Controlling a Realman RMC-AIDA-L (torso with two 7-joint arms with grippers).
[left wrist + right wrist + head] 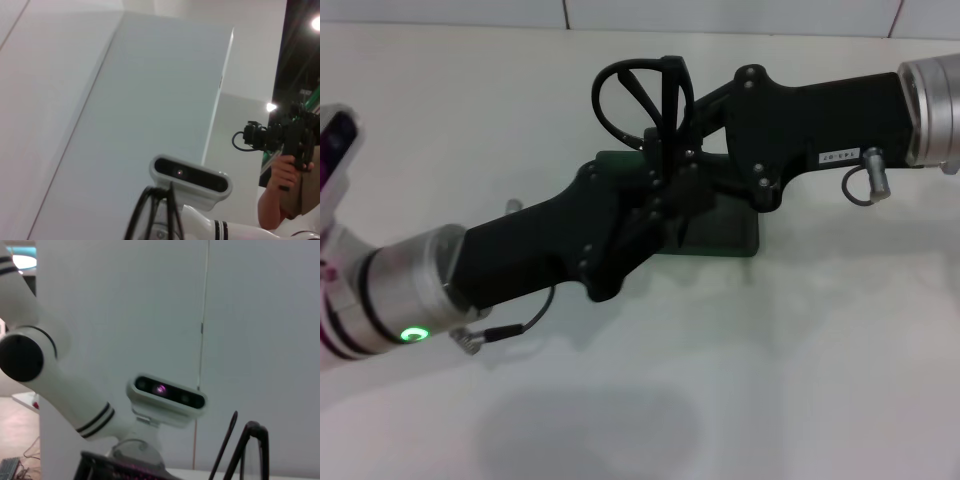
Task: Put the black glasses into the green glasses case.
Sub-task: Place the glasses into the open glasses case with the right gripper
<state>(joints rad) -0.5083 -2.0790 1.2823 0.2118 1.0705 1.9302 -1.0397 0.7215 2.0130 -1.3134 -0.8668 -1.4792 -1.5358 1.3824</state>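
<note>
While both arms meet over the middle of the white worktop (800, 370), the left gripper (672, 205) comes in from the left and sits directly above the green glasses case (732, 238), hiding most of it; whether its fingers are apart or together cannot be told. The black glasses (638, 92) stand up just beyond both gripper tips, one roundish lens and folded temple arms showing, held off the worktop. The right gripper (670, 135) reaches in from the right, its tip closed on the frame. Count: one pair of glasses, one case, two grippers. The right wrist view shows thin black frame parts close by.
</note>
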